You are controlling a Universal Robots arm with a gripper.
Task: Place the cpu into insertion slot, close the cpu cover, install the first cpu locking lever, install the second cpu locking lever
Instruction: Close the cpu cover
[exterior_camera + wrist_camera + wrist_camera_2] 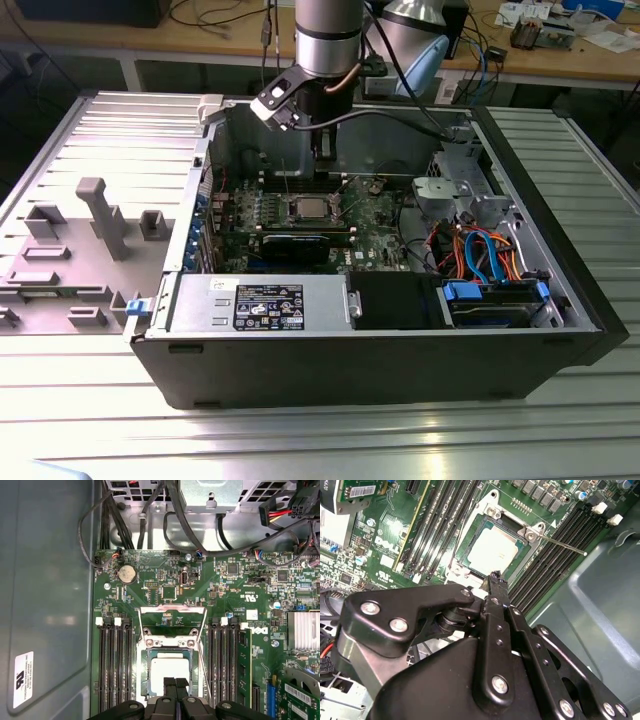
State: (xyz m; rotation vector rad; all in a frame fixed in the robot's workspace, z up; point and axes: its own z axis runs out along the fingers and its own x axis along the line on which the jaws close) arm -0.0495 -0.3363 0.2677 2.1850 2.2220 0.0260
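Dark computer case (380, 370) front wall sits closest in the exterior view, side open, grey power supply box (270, 305) just behind it. Arm (327, 40) comes down from above into the case, gripper (322, 150) hanging over the green motherboard (375, 215). The cpu (308, 208) is a small silver-grey square lying flat on the board mid-case, just in front of and below the gripper, not touching it. Second wrist view: black gripper (495, 577) linkage fills the foreground, fingertips pressed together with nothing between them. The cpu (492, 550) has a pale metal top and a green edge and is seated in the insertion slot (485, 516), just beyond the fingertips and apart from them. A thin lever rod (562, 545) sticks out from the slot corner over the black memory slots (550, 555). First wrist view: gripper (175, 682) tips closed side by side, overlapping the near edge of the cpu (170, 672); can't tell if they touch it. The cpu lies square inside the insertion slot (143, 675) between the memory slot banks. The cpu cover (172, 609), a thin silver frame with a square window, is flipped open on the far side of the slot from the gripper, board visible through the window, not over the chip.
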